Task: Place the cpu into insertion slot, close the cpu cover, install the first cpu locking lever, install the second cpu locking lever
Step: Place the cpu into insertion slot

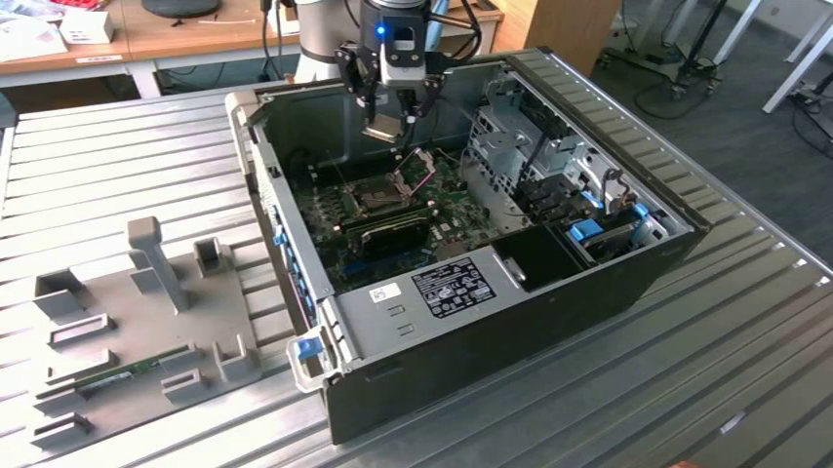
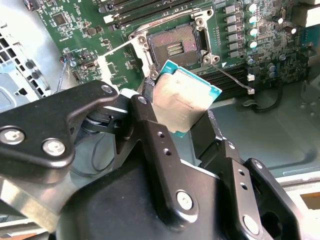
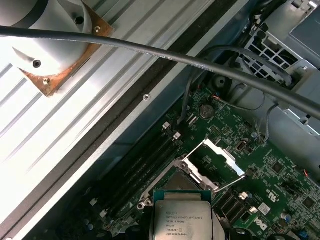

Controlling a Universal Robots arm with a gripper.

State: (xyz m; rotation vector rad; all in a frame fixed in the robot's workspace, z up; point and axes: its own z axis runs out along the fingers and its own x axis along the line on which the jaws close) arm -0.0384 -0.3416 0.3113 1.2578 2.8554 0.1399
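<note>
cpu (image 2: 186, 97) clamped in hand (image 2: 179, 114), above insertion slot (image 2: 175, 46), cpu cover (image 3: 220, 153) apparently raised

At the upper middle of the exterior view the arm (image 1: 319, 39) is pale grey, with a blue light (image 1: 380, 32) on its black wrist. In the second wrist view the hand (image 2: 180, 117) is matt black, its angular fingers (image 2: 150, 150) pierced by small holes and fastened with silver screws (image 2: 185, 200).

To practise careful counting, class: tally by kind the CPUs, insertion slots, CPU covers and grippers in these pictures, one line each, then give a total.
cpu: 1
insertion slot: 1
cpu cover: 1
gripper: 1
Total: 4
</note>
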